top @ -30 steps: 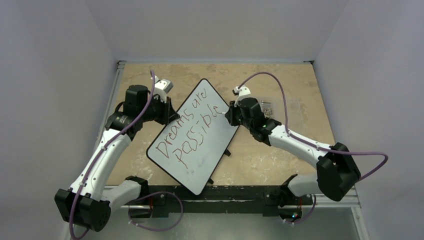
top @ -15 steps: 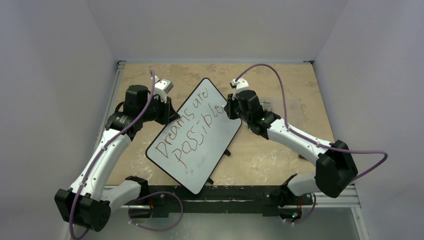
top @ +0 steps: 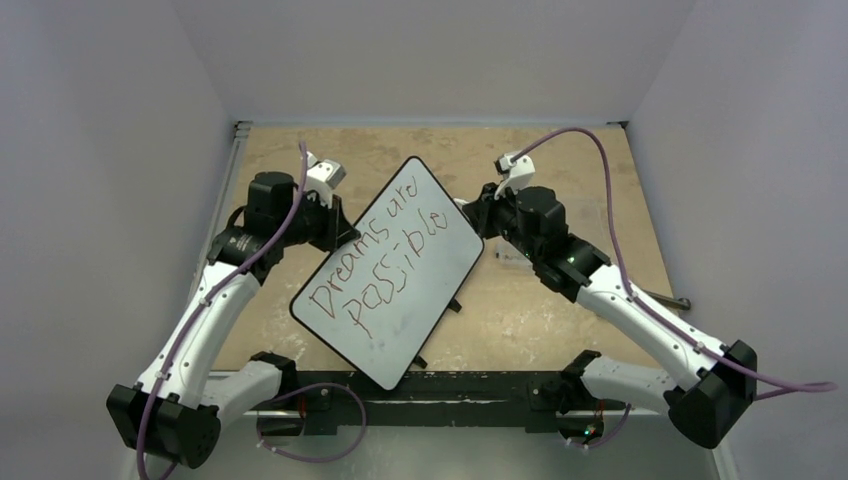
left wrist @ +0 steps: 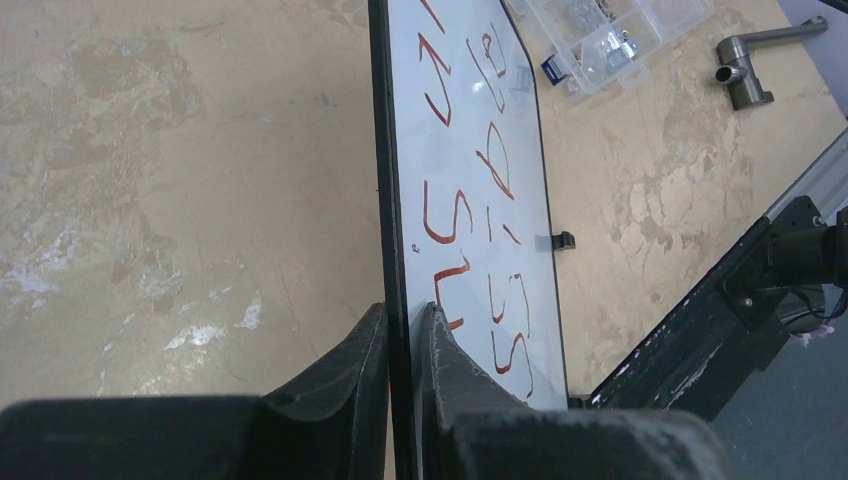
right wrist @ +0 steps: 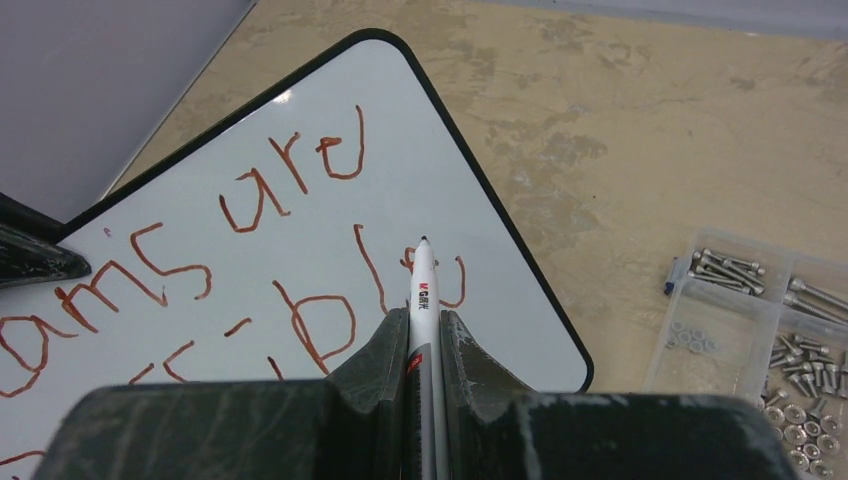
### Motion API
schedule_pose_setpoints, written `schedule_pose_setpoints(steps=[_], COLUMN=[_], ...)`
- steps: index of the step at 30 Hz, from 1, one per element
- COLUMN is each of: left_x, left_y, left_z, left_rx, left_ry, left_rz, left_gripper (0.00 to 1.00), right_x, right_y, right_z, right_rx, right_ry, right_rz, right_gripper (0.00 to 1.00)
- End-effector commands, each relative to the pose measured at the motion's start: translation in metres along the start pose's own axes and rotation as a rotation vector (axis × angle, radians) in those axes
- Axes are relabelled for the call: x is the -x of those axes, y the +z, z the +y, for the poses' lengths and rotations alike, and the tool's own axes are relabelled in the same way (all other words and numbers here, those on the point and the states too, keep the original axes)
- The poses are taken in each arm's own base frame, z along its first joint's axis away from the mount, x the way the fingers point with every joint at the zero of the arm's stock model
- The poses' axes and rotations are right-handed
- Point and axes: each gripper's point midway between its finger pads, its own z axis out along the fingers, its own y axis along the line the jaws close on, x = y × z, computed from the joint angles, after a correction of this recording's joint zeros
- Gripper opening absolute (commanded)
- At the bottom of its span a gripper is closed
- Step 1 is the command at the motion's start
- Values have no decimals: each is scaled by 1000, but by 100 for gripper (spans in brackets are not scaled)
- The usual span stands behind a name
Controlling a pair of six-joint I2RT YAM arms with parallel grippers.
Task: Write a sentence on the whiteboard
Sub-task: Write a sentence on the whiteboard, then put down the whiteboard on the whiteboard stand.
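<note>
Top external: whiteboard [top: 400, 300], "Dreams are possible".

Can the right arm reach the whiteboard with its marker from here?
Probably yes: the marker, clamped in the right gripper, points at the whiteboard near the last word, with nothing between them.

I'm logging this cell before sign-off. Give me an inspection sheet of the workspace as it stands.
Surface: beige mottled table, worn patches.
Job's things: whiteboard reads "Dreams are possible" in red; white marker points at the last letter.
Clutter: clear compartment box of screws and nuts; grey metal part near the table's right edge.
Grippers: left gripper shut on the whiteboard's rim; right gripper shut on the marker.
Cables: purple cable along each arm.
Surroundings: plain pale walls on three sides.
</note>
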Motion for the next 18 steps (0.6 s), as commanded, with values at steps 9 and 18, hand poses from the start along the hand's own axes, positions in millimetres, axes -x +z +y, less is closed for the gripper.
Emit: schedule_pose_setpoints(steps=[9,18], left_x=[14,-8], left_y=[-8,0], left_z=[-7,-7], left_rx=[-20,-45], left_ry=[95,59], left_rz=[-76,-8], left_gripper=[0,0], right_x=[-8,-21], right_y=[-32,-43], right_z=[2,5], right_rx=[39,79], right_ry=[105,122], right_rz=[-16,-4], right_gripper=[0,0])
